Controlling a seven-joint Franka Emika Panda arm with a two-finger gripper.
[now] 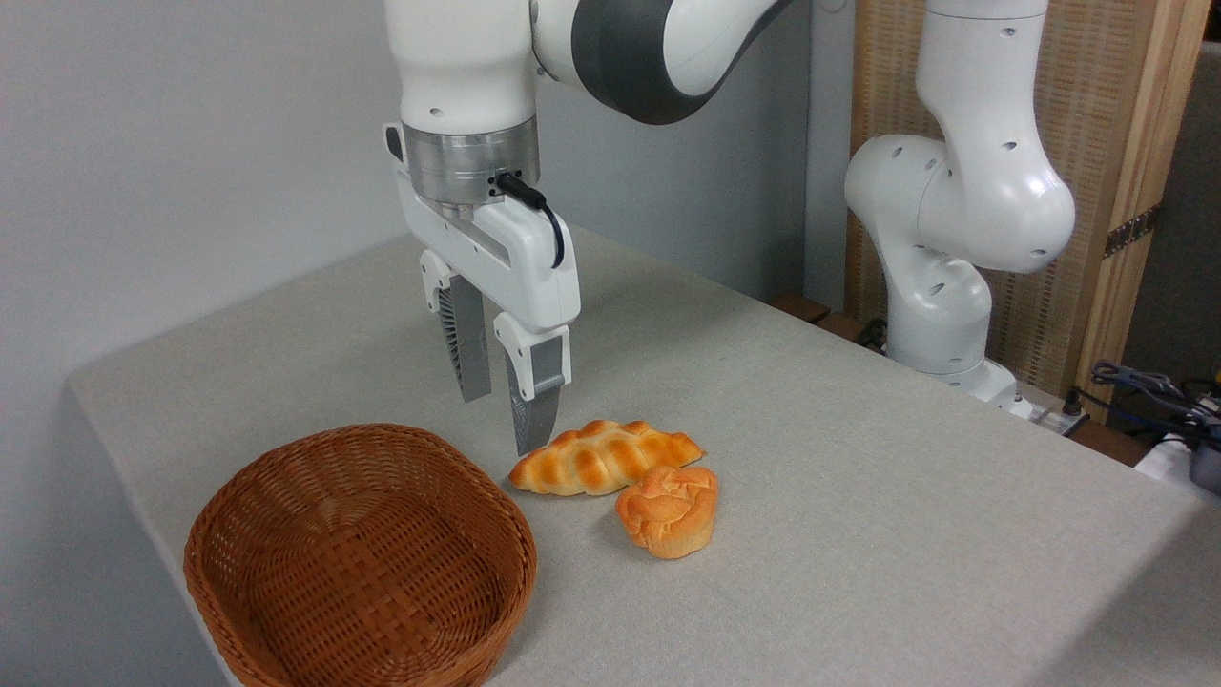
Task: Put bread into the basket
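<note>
The bread (669, 510), a small round orange-golden bun with a knotted top, rests on the table right of centre. Left of it stands the brown woven basket (286, 477), oval, low-sided and holding nothing. My gripper (504, 420) hangs open above the table, behind the basket's far right rim and up-left of the bread, with nothing between its fingers. Its nearer fingertip (530, 434) hovers close to the left end of a braided loaf.
A longer braided golden loaf (605, 457) lies just behind the bun, touching or nearly touching it. The arm's white base (940, 324) stands at the table's far right edge. Cables (1145, 396) lie at the right. The table's left edge runs close beside the basket.
</note>
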